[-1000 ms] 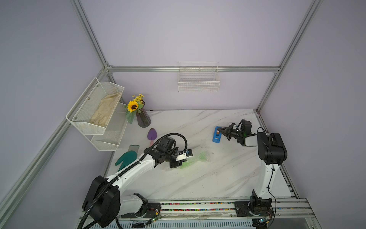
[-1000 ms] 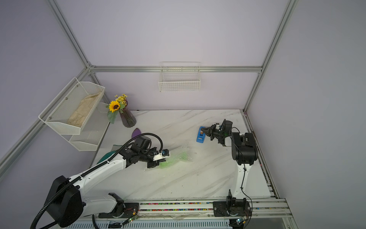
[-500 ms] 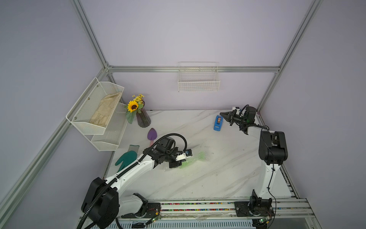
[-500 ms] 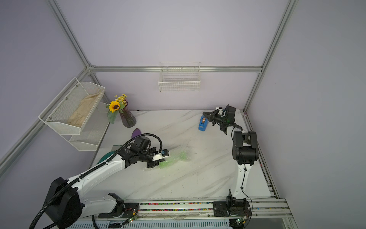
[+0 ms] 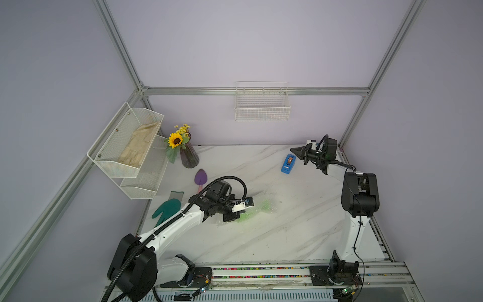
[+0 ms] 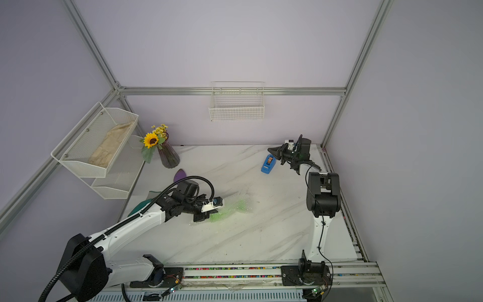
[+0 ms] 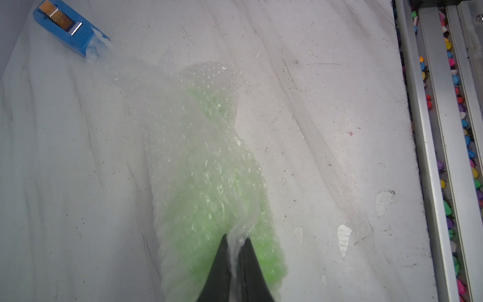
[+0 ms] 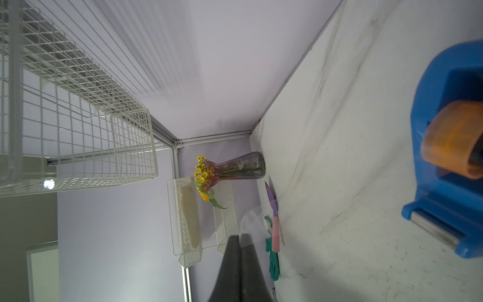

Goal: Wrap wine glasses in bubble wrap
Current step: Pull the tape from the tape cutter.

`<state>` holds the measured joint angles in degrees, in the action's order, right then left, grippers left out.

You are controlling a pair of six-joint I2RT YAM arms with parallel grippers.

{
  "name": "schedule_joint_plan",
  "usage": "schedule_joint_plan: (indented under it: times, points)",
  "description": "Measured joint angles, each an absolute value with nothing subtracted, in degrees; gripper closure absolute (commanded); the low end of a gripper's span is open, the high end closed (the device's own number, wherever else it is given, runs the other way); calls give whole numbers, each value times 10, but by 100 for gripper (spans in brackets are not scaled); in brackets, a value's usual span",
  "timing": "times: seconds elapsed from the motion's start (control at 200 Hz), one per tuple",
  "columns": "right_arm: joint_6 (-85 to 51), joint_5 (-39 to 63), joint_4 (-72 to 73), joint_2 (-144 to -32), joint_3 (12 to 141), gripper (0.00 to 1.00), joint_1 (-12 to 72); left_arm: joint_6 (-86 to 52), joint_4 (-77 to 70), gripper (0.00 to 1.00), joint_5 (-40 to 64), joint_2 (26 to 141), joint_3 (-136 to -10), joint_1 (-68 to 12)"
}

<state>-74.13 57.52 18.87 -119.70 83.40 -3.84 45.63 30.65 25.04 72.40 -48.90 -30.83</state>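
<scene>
The shelf (image 5: 104, 159) is holding a beige cloth (image 5: 138, 146), the vase (image 5: 190, 158) flowers (image 5: 175, 140). The goblet (image 7: 209, 188) is lying on the surface (image 5: 287, 227), showing only as a green blur through the wrap (image 7: 162, 104) around it. The left pincer (image 7: 235, 239) is pinching a wrap fold, almost closed. The right pincer (image 8: 240, 239) is hovering closed near the dispenser (image 5: 288, 164); any hold is unclear.

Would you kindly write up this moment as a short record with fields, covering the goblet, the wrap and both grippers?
goblet: lime green, lying on the table, enclosed in the bubble wrap
bubble wrap: bundled around the goblet, loose edge reaching toward the tape dispenser
left gripper: shut on a fold of the bubble wrap
right gripper: shut, raised beside the tape dispenser, apart from the bundle
elsewhere: vase, trowel, glove on the table's left side
</scene>
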Motion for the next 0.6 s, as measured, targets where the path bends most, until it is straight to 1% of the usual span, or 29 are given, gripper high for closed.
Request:
schedule_joint_plan:
  times: [0.085,0.21,0.405,0.6]
  points:
    - [-725,565,178,-1178,808,100,-34,456,307,91,250,724,-489,-308]
    - [-710,561,186,-1150,734,100,-9,456,308,91,250,724,-489,-308]
    - [-703,548,205,-1155,637,100,48,456,309,91,250,724,-489,-309]
    - [-684,539,215,-1162,587,100,65,456,309,91,250,724,-489,-309]
